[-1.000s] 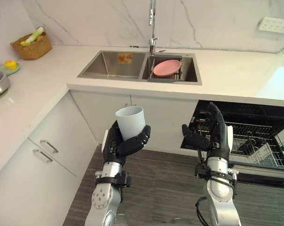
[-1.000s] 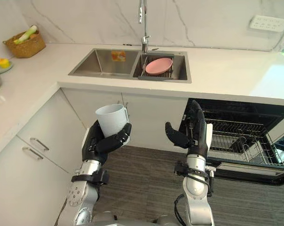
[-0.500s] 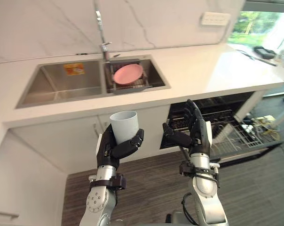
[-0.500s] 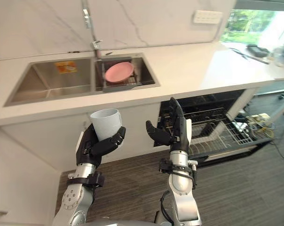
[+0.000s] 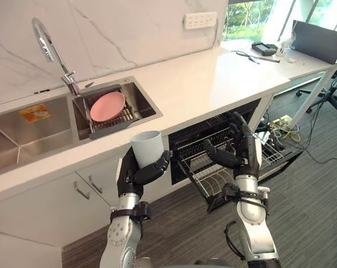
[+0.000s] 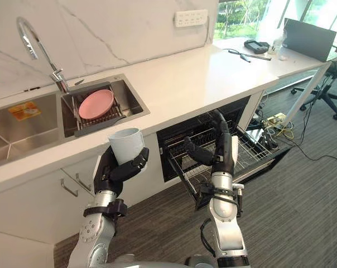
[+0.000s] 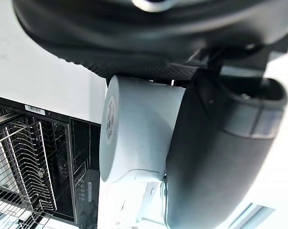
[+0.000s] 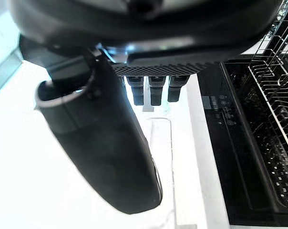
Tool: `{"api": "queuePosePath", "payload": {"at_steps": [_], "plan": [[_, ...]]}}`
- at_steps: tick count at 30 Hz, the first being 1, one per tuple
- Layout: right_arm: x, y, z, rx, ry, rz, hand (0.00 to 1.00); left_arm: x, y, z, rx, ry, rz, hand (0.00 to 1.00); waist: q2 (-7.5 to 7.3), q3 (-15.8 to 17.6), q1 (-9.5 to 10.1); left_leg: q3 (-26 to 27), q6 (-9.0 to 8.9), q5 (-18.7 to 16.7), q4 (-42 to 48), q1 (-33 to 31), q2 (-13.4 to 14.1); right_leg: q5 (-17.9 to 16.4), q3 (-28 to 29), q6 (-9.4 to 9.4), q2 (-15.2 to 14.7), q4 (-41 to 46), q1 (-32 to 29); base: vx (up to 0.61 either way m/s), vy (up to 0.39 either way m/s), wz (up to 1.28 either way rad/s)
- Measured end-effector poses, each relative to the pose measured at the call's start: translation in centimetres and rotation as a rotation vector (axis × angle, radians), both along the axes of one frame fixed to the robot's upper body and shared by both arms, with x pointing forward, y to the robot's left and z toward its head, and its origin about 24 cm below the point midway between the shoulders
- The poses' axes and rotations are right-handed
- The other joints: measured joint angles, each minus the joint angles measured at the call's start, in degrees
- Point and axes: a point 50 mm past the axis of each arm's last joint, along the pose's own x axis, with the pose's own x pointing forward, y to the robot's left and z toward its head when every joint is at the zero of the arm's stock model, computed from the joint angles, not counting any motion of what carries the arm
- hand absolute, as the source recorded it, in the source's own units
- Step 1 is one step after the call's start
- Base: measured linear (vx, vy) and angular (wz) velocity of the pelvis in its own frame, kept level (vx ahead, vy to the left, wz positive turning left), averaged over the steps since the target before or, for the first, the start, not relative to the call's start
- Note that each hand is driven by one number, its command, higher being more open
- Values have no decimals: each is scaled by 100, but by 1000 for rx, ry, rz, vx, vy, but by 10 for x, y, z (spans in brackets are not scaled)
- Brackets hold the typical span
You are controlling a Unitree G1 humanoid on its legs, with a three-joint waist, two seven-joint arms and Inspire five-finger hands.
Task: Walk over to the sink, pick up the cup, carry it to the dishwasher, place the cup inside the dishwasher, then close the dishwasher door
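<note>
Within the left hand point(image 5: 136, 174), whose fingers point(image 5: 157, 166) curl round its lower wall, the cup point(image 5: 148, 146) stands upright, mouth up, just before the counter point(image 5: 213, 84) edge. Right of those fingers gapes the dishwasher point(image 5: 193, 142), rack point(image 5: 205, 176) pulled out. The right hand point(image 5: 244, 153), fingers straight and empty, hangs nearer the rack, so the cup likely has to travel rightward.

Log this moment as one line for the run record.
phase: carry to dishwasher | left hand: shut on cup, upright | right hand: open, empty | dishwasher: door open, rack out | cup: not yet inside
</note>
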Motion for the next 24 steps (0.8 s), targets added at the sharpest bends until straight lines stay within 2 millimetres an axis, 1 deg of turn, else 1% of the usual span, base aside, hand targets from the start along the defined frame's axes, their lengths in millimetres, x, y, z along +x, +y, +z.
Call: {"api": "queuePosePath", "payload": {"at_steps": [1, 2, 3, 5, 7, 8, 9, 12, 18, 24], "plan": [[0, 0, -1, 4, 3, 1, 90, 0, 0, 0, 0, 0, 2, 30, 44, -23, 7, -169, -13, 197, -421, 25, -75, -1, 70, 65, -6, 1, 12, 174, 230, -66], [0, 2, -5, 30, 22, 11, 90, 0, 2, 0, 4, 2, 10, 30, 2, -19, 20, -86, 189, 931, -805, 251, -163, -6, 282, 194, -28, -53, 107, 214, 240, -44], [0, 4, -7, 52, 27, 13, 90, 1, 4, 1, 16, -4, 10, 30, -81, -24, -32, -66, 233, 960, -911, 314, -256, 30, 293, 238, -123, -171, 163, 179, 191, -33], [-1, 6, -7, 69, 26, 16, 90, 3, 5, 3, 28, -15, 3, 30, -181, -25, -37, 33, 296, 1002, -1055, 370, -371, 72, 330, 317, -270, -318, 187, 116, 148, -11], [-1, 12, -6, 101, 22, 55, 90, 3, 5, 3, 34, -15, -3, 30, -208, -37, -21, 163, 359, 1044, -1297, 541, -514, 134, 432, 416, -380, -514, 278, 127, 151, -19], [-1, 12, -6, 101, 22, 55, 90, 3, 5, 3, 34, -15, -3, 30, -208, -37, -21, 163, 359, 1044, -1297, 541, -514, 134, 432, 416, -380, -514, 278, 77, 71, -9], [-2, 19, -6, 110, 23, 97, 90, 4, 4, 4, 38, -19, -12, 30, -216, -43, -32, 211, 410, 1077, -1506, 732, -578, 152, 473, 440, -436, -630, 381, 68, 46, -13], [-6, 30, -1, 142, 2, 175, 90, 4, 4, 5, 58, -25, -14, 30, -226, -52, -40, 368, 416, 1090, -1735, 964, -566, 175, 610, 469, -422, -745, 481, 62, 6, -24], [-8, 31, 0, 185, -4, 210, 90, 6, 3, 7, 64, -37, -20, 30, -264, -102, -186, 567, 426, 1098, -1980, 1243, -550, 218, 806, 454, -367, -882, 595, 25, -4, -20], [-10, 31, -2, 223, 3, 238, 90, 15, 2, 15, 94, -77, -15, 30, -291, -123, -191, 749, 473, 1129, -2092, 1338, -550, 348, 980, 477, -357, -1056, 623, -13, 15, -16]]}}
